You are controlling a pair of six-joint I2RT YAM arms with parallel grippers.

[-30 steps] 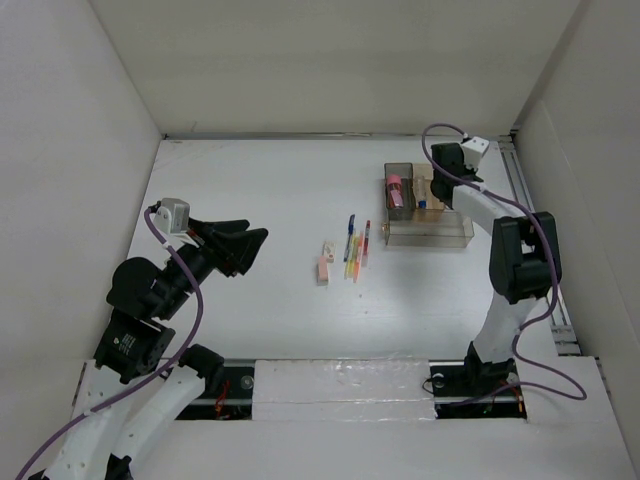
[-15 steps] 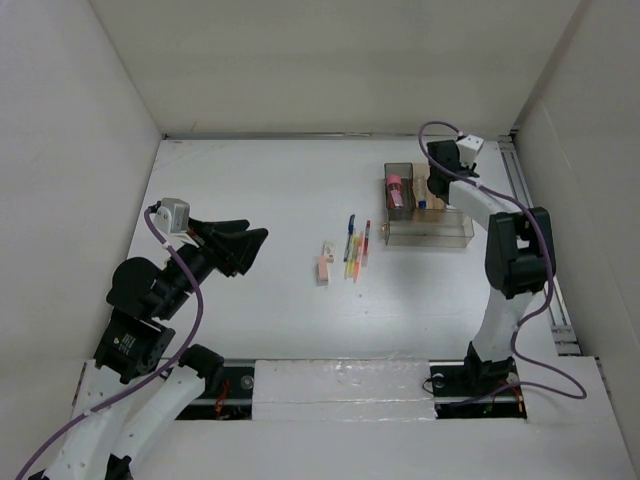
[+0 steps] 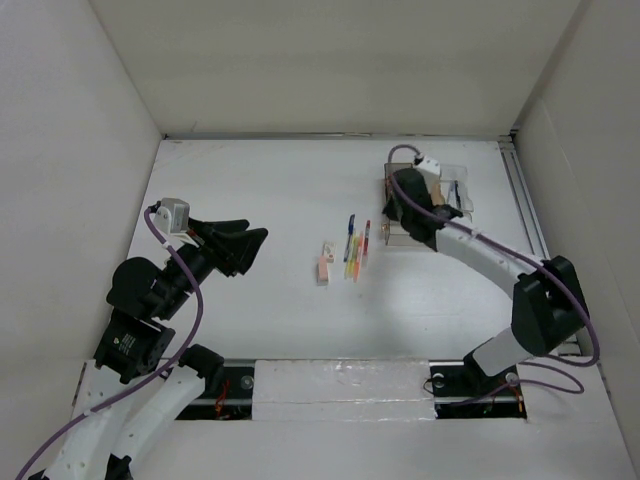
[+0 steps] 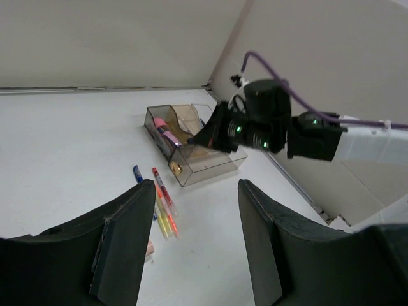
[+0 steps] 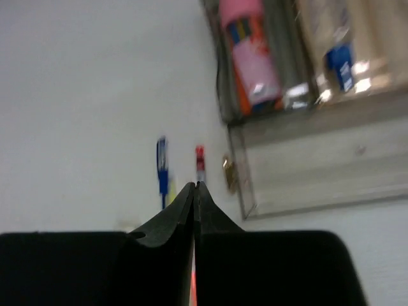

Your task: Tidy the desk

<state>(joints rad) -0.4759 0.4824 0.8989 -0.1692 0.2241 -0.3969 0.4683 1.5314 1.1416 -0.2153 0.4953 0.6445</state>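
Holding the right hand with fingers pressed together, nothing between them, hanging just over the clear tray. Looking past those tips onto a blue pen and a red pen lying just beside the tray. Showing a pink item resting in one tray compartment. Holding the left hand half open and empty, well apart from the pens. Carrying all of it on the white surface, stretching under both arms between upright walls, with a rail along its right edge.
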